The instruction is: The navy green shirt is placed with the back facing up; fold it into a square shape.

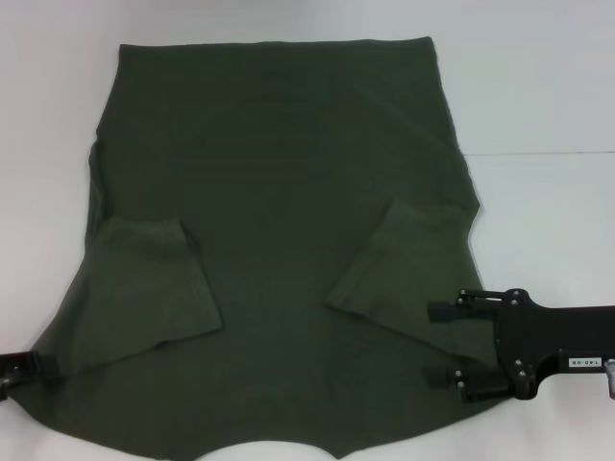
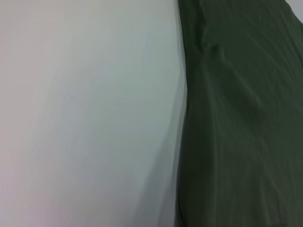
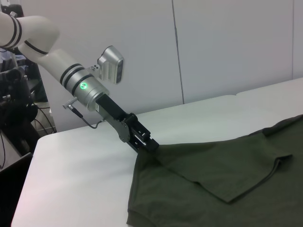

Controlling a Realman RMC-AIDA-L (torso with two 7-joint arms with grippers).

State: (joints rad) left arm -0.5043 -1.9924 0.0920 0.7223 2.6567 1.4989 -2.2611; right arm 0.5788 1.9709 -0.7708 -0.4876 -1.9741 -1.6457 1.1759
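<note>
Both sleeves of the navy green shirt [image 1: 279, 221] are folded inward. My left gripper [image 3: 150, 146] pinches its lower-left shoulder; my right gripper [image 1: 444, 346] hovers wide, lower right. Body folds remain.

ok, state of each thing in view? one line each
navy green shirt: spread flat on the table, plain side up, both sleeves folded in over the body
left pincer: at the shirt's left shoulder corner, shut on the fabric
right pincer: open, over the shirt's right edge
table: white, under the shirt
</note>
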